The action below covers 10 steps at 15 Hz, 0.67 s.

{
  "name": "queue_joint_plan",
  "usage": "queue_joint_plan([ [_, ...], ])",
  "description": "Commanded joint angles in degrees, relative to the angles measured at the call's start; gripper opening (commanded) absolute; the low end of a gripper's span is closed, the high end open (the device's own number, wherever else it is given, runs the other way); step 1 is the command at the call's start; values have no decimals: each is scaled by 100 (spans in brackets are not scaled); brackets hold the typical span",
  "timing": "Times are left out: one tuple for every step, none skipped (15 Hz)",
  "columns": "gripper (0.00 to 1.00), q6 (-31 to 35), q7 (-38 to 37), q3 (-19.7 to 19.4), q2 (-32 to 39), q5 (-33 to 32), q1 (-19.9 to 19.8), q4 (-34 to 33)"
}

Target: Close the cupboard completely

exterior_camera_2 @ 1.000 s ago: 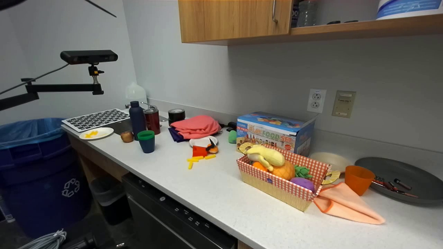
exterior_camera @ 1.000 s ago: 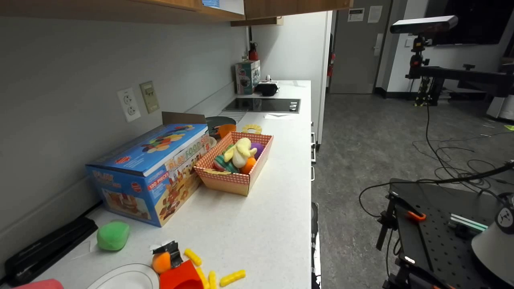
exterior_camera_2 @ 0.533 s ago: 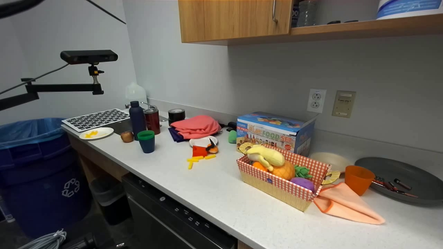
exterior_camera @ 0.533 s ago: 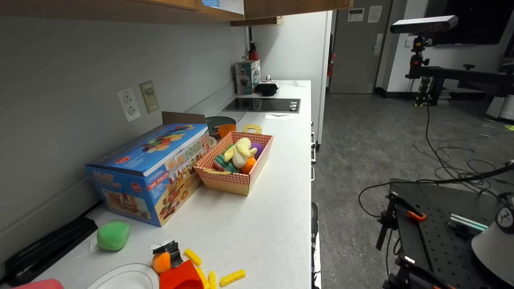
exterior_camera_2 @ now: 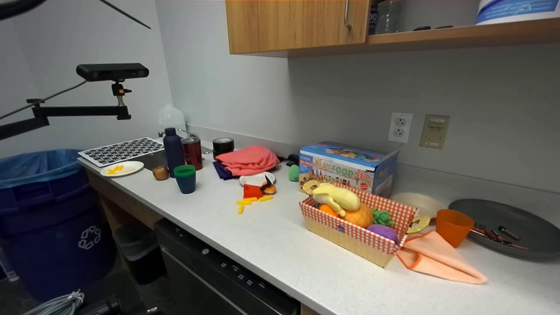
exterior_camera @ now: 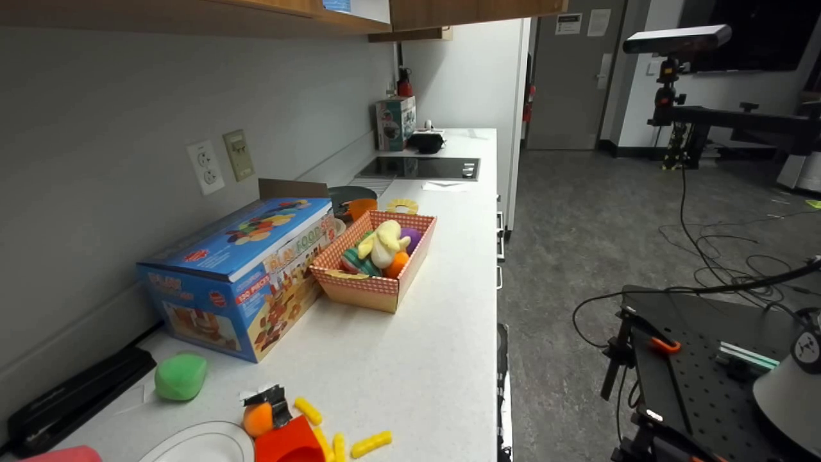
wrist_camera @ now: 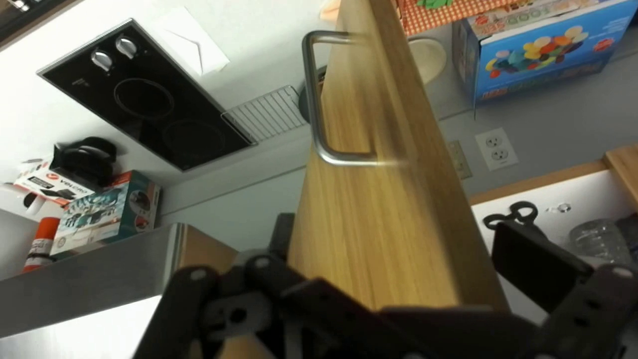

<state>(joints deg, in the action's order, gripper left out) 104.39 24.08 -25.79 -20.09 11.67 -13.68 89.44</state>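
The light-brown wooden cupboard hangs above the counter. In an exterior view its door stands open, sticking out from the front. In another exterior view a neighbouring door panel is shut, and beside it the shelf lies open. In the wrist view the open door with its metal handle runs between my fingers. My gripper is open, one finger on either side of the door, below the handle. Whether a finger touches the door cannot be told. The gripper is out of both exterior views.
Scissors and a clear jar lie inside the cupboard near my right-hand finger. On the counter below are a toy-food box, a checked basket and a cooktop.
The open door's lower edge has shifted slightly to the right, outward from the cupboard. The dark cable at the top left of an exterior view has moved a little. The counter things have not moved.
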Motion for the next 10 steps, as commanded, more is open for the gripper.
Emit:
queue_joint_plan([
  [100,738,-471,78,-130,213,67,312],
  [100,784,-619,108,-169,250,74,366],
  [100,841,-770,148,-214,290,80,442],
  [100,908,-906,184,-266,348,88,529],
  [100,991,-1030,229,-320,392,93,619],
  [100,1039,-1164,281,-360,443,105,681],
  [100,1099,-1302,348,-410,485,116,753],
  [100,1161,-1413,408,-456,533,128,827],
  [100,1221,-1519,470,-501,581,143,894],
  [100,1316,-1631,560,-554,621,156,974],
])
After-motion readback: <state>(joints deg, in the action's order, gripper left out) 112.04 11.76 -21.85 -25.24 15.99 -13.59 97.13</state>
